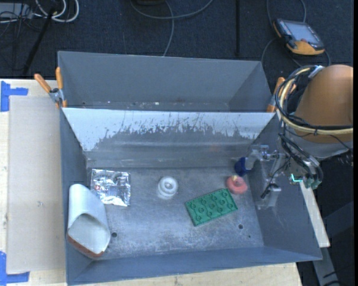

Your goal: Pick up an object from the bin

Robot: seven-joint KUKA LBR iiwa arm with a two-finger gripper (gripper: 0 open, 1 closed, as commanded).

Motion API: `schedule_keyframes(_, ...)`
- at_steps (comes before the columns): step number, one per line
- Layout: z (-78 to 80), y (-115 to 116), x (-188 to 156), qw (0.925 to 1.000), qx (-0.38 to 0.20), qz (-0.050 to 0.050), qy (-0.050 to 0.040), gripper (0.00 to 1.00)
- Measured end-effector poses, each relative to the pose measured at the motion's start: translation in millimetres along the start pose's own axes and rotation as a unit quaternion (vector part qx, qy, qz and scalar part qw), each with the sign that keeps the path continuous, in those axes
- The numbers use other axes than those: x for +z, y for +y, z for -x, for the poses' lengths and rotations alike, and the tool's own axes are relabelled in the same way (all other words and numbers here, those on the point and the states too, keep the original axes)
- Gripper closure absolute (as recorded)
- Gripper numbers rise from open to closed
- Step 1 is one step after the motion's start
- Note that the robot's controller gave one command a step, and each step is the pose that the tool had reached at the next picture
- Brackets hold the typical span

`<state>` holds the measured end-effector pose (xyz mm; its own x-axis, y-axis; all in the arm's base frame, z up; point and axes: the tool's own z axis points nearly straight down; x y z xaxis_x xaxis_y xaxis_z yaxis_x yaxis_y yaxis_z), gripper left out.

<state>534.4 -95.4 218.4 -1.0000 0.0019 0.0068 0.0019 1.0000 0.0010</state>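
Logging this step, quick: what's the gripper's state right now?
Gripper: cannot be told; it hangs at the right wall of the bin, beside a small pink piece.

The arm [337,139] enters from the right of the camera view, its upper part under a rounded orange cover [329,97] ringed by black and pale cables [284,109]. Below the cover the wrist [298,170] angles down and leftward, carrying the gripper [267,190], which hangs low, its tip pointing downward.
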Motion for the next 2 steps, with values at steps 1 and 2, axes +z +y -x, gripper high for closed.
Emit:
schedule_keyframes(1, 16.0, 36.9, 127.2, 0.9951, 0.099, 0.001, 0.0003, 0.0)
schedule_keyframes(2, -4.6, 55.3, 150.1, 0.9903, 0.139, 0.001, -0.0012, 0.0)
